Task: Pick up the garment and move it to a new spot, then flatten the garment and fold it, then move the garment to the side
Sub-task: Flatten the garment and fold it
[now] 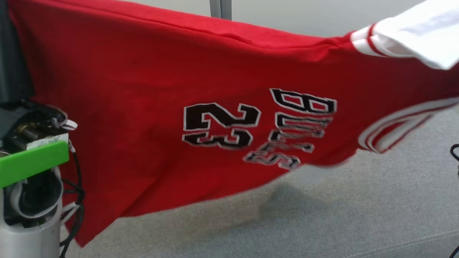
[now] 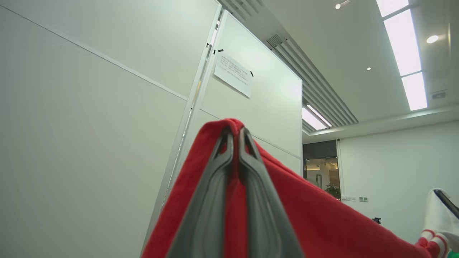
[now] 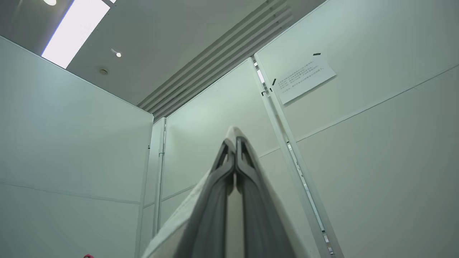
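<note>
The garment [image 1: 150, 89] is a red jersey with a black "23" and lettering, white-striped trim and a white sleeve [image 1: 419, 32]. It hangs stretched wide across the head view, lifted above the grey surface [image 1: 322, 222]. In the left wrist view my left gripper [image 2: 235, 134] points upward, shut on a red fold of the garment [image 2: 315, 215] that drapes over its fingers. In the right wrist view my right gripper [image 3: 232, 145] also points up, shut on pale white cloth of the garment [image 3: 186, 218].
White partition panels [image 2: 107, 125] with a taped paper notice [image 2: 233, 75] stand behind. My left arm's wrist with a green band [image 1: 32, 161] and cables sits at the head view's left edge. A dark cable [image 1: 454, 152] lies at the right edge.
</note>
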You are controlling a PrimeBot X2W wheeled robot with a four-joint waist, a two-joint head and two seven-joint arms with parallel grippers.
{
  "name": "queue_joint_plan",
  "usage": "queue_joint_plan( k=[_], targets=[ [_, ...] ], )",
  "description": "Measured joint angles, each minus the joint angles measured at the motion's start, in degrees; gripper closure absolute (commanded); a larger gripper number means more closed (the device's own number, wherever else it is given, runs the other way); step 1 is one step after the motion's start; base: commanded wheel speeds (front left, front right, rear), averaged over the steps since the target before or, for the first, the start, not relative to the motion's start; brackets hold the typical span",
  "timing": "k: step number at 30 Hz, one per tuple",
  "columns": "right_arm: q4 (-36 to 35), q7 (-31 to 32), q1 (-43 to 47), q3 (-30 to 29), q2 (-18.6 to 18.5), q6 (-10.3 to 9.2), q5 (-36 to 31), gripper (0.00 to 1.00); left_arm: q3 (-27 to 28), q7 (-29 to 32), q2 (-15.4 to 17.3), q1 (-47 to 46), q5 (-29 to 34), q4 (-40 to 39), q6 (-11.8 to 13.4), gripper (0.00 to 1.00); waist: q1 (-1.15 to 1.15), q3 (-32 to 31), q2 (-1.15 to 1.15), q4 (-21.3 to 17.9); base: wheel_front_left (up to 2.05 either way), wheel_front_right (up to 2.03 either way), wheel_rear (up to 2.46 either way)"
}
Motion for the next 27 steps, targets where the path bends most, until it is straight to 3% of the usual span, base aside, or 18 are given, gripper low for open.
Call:
queue_joint_plan(
  k=[3, 6, 9, 15, 19, 22, 27],
  targets=[
    [-3.3, -0.2, -2.1, -1.2, -0.9, 0.01, 0.6, 1.00, -0.8, 2.1, 1.6, -2.8, 0.1, -4.3, 0.1, 1.00, 0.00, 0.0, 0.00, -0.1, 0.00, 0.00, 0.00],
    [-1.9, 0.4, -2.2, -0.5, -3.4, 0.01, 0.9, 1.00, -1.7, 6.5, 2.4, -4.9, -0.1, -4.3, 1.6, 1.00, 0.00, 0.5, 0.00, 0.1, 0.00, 0.00, 0.00],
    [3.0, 4.4, -2.2, 2.2, -3.4, -0.18, 3.2, 1.00, -3.6, 12.1, 3.1, -5.2, -1.6, 0.2, 3.9, 1.00, 0.00, 1.5, 0.00, 0.4, 0.00, 0.00, 0.00],
    [16.4, 12.3, -9.8, 8.8, -2.9, -3.23, 3.8, 1.00, -6.7, 21.2, 5.3, -6.7, -1.3, 14.2, 7.9, 1.00, 0.00, 4.8, 0.00, 0.9, 0.00, 0.00, 0.00],
    [20.6, 10.4, -25.3, 4.9, 0.0, -6.19, 1.3, 1.00, -2.7, 20.3, 7.2, -19.1, 2.3, 17.6, 9.0, 1.00, 0.00, 7.3, 0.00, 1.3, 0.00, 0.00, 0.00],
    [20.1, 8.6, -34.9, 2.8, 0.6, -6.08, 1.4, 1.00, -0.1, 18.6, 6.6, -30.6, 2.1, 15.9, 9.0, 1.00, 0.00, 8.7, 0.00, 1.5, 0.00, 0.00, 0.00],
    [23.3, 9.8, -31.5, 5.4, -0.2, -4.93, 1.8, 1.00, -2.3, 19.9, 5.3, -29.2, -0.2, 17.9, 8.1, 1.00, 0.00, 9.7, 0.00, 1.7, 0.00, 0.00, 0.00]
  ],
)
